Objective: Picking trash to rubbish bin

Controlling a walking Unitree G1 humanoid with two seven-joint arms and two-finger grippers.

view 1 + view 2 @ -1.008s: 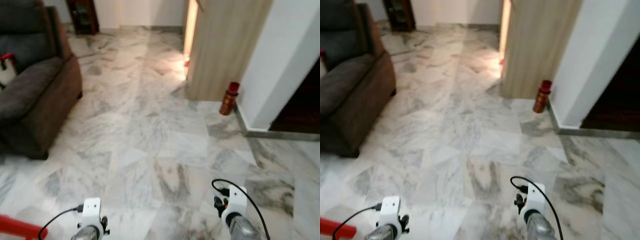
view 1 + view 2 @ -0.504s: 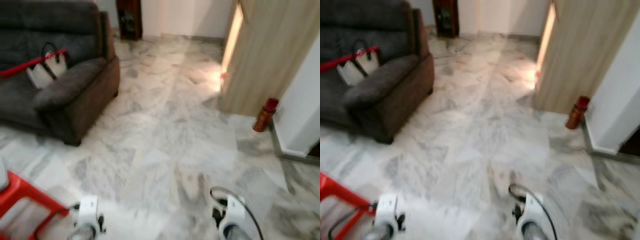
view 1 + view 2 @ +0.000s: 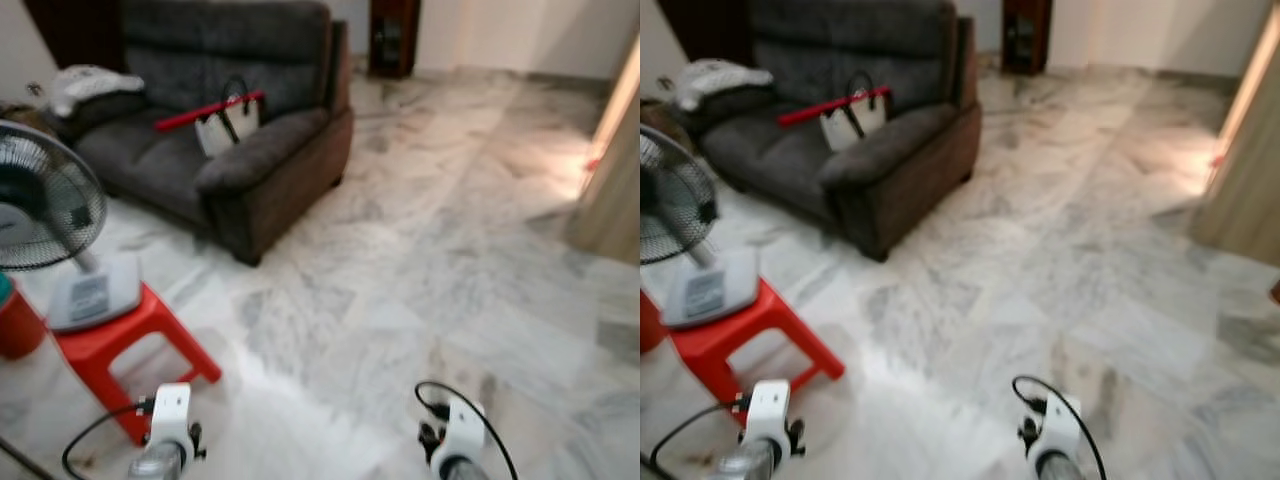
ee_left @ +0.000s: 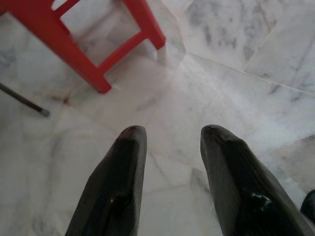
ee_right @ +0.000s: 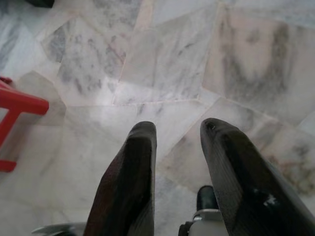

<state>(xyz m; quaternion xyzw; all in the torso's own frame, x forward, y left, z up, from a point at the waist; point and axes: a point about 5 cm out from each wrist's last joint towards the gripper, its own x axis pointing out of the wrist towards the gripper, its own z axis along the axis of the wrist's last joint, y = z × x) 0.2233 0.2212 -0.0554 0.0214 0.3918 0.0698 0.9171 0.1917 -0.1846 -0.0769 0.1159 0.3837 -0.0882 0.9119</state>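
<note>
Both arms hang low at the bottom of the frame over the marble floor (image 3: 420,260); the left pincer (image 4: 170,135) and the right pincer (image 5: 179,130) are each spread apart and empty. At lower left a red stool (image 3: 105,345) carries a white fan (image 3: 45,215). Farther back, upper left, a dark sofa (image 3: 240,130) holds a white handbag (image 3: 225,125) and a red stick (image 3: 205,110); no trash can be made out, but a red bin is partly in view at the left edge.

fan (image 3: 45,210) on red stool (image 3: 120,345); handbag (image 3: 228,125) on dark sofa (image 3: 250,150).
</note>
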